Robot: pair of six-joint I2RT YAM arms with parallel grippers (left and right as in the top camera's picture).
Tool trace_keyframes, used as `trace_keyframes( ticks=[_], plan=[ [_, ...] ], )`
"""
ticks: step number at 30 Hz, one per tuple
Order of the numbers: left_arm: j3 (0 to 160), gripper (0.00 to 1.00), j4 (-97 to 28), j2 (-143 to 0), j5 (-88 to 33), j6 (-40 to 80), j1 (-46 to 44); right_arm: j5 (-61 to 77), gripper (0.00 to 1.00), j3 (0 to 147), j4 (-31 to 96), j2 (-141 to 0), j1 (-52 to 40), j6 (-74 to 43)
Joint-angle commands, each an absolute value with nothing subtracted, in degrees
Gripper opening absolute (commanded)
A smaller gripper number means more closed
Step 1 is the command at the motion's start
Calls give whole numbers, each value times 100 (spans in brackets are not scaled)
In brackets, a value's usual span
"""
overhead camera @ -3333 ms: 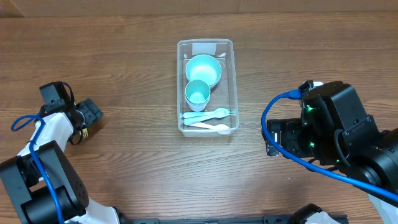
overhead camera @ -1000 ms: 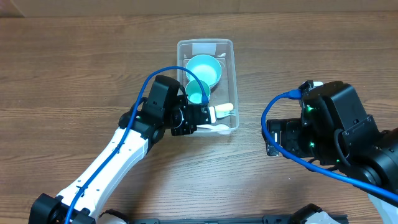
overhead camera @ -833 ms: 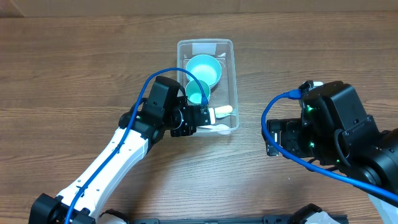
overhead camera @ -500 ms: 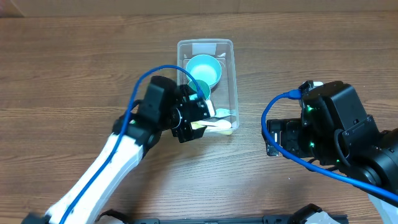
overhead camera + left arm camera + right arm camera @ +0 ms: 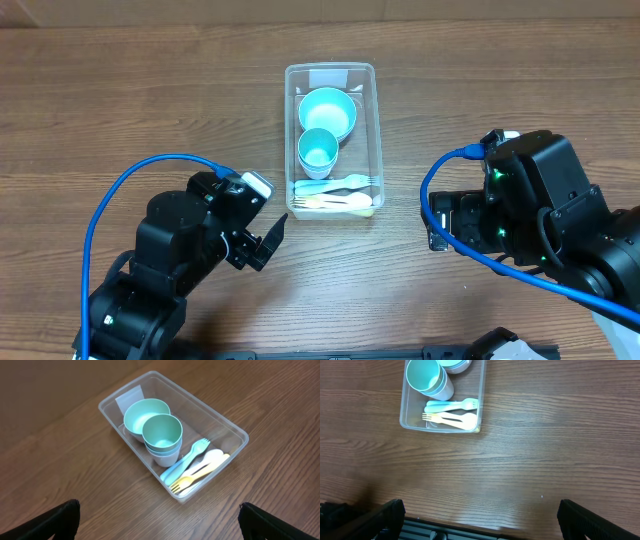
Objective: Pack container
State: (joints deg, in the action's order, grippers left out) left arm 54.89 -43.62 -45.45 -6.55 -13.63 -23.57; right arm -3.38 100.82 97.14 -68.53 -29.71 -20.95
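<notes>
The container [image 5: 368, 120] is a clear plastic bin at the table's middle. Inside it are a teal bowl [image 5: 327, 112], a teal cup [image 5: 318, 152], a blue fork [image 5: 340, 183] and, at the near end, a yellow fork with a white spoon [image 5: 335, 202]. My left gripper [image 5: 262, 243] hovers over bare wood to the near left of the container, open with nothing between its fingers. The left wrist view has the container [image 5: 200, 404], cup [image 5: 161, 435] and yellow fork [image 5: 192, 479] ahead of the gripper [image 5: 160, 520]. My right gripper [image 5: 480, 515] is open and empty, well right of the container [image 5: 440, 429].
The right arm's bulky body and blue cable [image 5: 540, 215] fill the right side of the table. The left arm's base and blue cable [image 5: 150, 290] occupy the near left. The table's front edge with a metal rail [image 5: 470, 532] lies just below the right gripper.
My left gripper was inside the container's near end, shut on a yellow utensil. It has opened, left the utensil there and drawn back to the near left. The right arm has not moved.
</notes>
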Motion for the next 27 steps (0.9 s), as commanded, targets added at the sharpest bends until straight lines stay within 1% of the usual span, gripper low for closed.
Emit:
trace_keyframes(
  ticks=[1,7,8,10,13,14,16,20,22,23,27],
  plan=[
    [5533,100,-4436,-4606,-593,-1264,-2331,-377,100,10092,9699,-6831,-2991,-2104],
    [5533,100,-4659,-4637,-491,-1258,-2331,-377,100,10092,9699,-6831,-2991,-2104],
    [5533,100,-4652,-4512,-489,-1037,-2274,-377,100,10092,9699,-6831,-2991,-2104],
    [5527,100,-4652,-4165,-386,-714,-2084,-377,100,10092,9699,-6831,-2991,-2104],
    [5286,100,-4624,-3570,-388,-698,-1605,-377,100,10092,9699,-6831,-2991,-2104],
    [4888,100,-4460,-3194,-386,-528,-1315,-377,100,10092,9699,-6831,-2991,-2104],
    [4270,100,-4056,-2805,-384,-322,-1168,-377,100,10092,9699,-6831,-2991,-2104],
    [2541,100,-2530,-1881,-384,346,-1122,-377,100,10092,9699,-6831,-2991,-2104],
    [1984,100,-2049,-1564,-386,478,-1120,-377,100,10092,9699,-6831,-2991,-2104],
    [1686,100,-1918,-1321,-384,519,-1120,-377,100,10092,9699,-6831,-2991,-2104],
    [1356,100,-1927,-851,-290,541,-1118,-377,100,10092,9699,-6831,-2991,-2104]
  ],
)
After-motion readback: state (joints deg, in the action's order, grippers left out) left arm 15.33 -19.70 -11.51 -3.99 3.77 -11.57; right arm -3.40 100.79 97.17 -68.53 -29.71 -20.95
